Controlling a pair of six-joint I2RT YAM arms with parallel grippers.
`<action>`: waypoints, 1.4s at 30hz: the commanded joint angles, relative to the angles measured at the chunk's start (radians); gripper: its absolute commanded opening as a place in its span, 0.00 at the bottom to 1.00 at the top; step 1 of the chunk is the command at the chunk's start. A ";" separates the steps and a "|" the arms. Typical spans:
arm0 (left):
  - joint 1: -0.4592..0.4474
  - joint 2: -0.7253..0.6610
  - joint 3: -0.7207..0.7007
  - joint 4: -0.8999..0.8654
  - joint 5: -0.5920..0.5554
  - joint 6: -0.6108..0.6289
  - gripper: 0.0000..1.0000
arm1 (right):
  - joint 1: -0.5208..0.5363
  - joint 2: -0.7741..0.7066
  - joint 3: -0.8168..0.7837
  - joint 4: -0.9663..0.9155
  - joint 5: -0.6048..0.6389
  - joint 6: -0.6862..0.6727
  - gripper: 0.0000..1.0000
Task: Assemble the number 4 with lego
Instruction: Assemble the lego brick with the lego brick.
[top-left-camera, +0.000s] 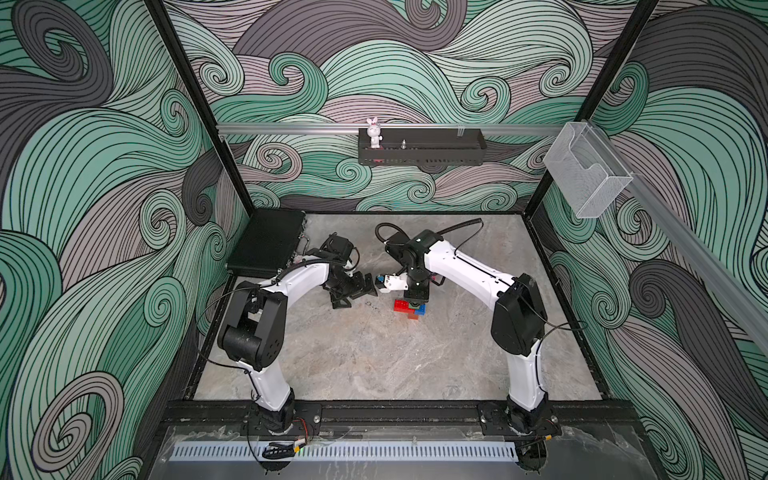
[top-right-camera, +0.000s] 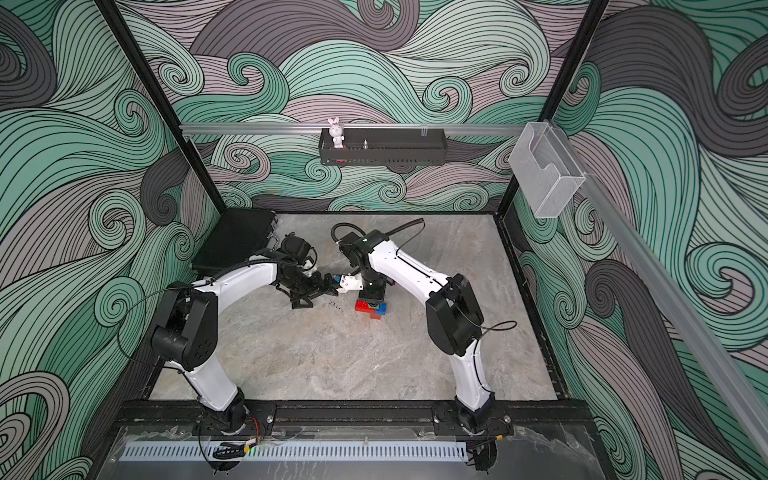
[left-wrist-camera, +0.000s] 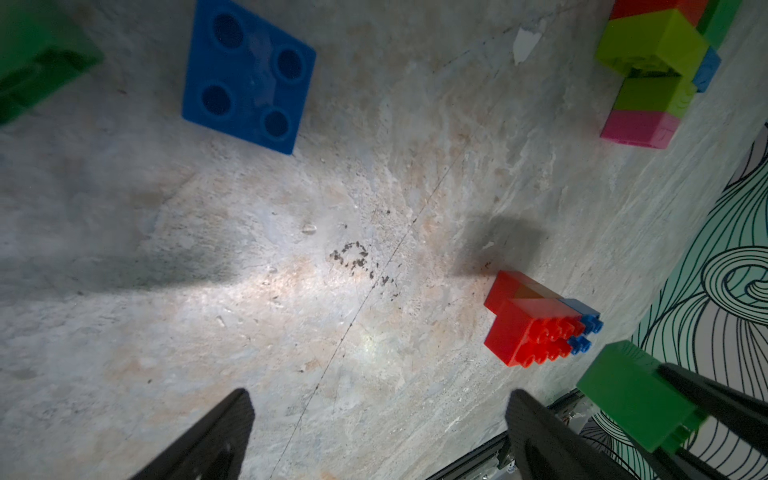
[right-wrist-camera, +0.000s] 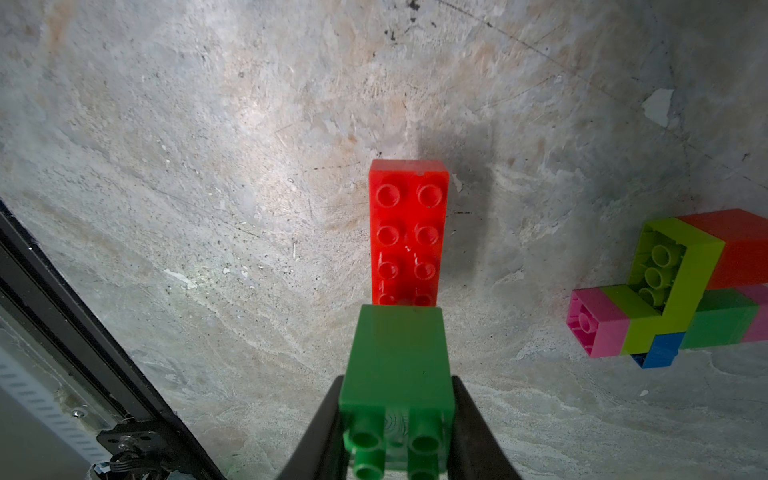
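Scuffed grey marbled tabletop (top-left-camera: 374, 353) inside swirl-patterned walls (top-left-camera: 104, 166). Right gripper (right-wrist-camera: 397, 419) clamps a green brick (right-wrist-camera: 397, 349), red brick (right-wrist-camera: 409, 232) just beyond its tips; left gripper (left-wrist-camera: 376, 432) gapes wide, empty, beside it.

2 pincers (left-wrist-camera: 380, 399) (right-wrist-camera: 397, 380), 2 brick clusters (left-wrist-camera: 652, 75) (left-wrist-camera: 528, 328), 1 loose blue brick (left-wrist-camera: 249, 75), 1 gripped green brick (right-wrist-camera: 397, 353), 1 bunny fig. (top-left-camera: 374, 132), 1 shelf (top-left-camera: 436, 156).
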 joint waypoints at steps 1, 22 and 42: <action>0.010 0.008 -0.002 -0.032 0.011 0.008 0.99 | -0.005 0.019 0.006 -0.024 0.001 0.007 0.00; 0.012 0.010 -0.013 -0.033 0.014 0.008 0.99 | -0.023 0.022 -0.061 0.031 -0.042 0.009 0.00; 0.012 0.028 -0.010 -0.032 0.036 0.017 0.99 | -0.042 -0.025 -0.098 0.070 -0.032 -0.003 0.00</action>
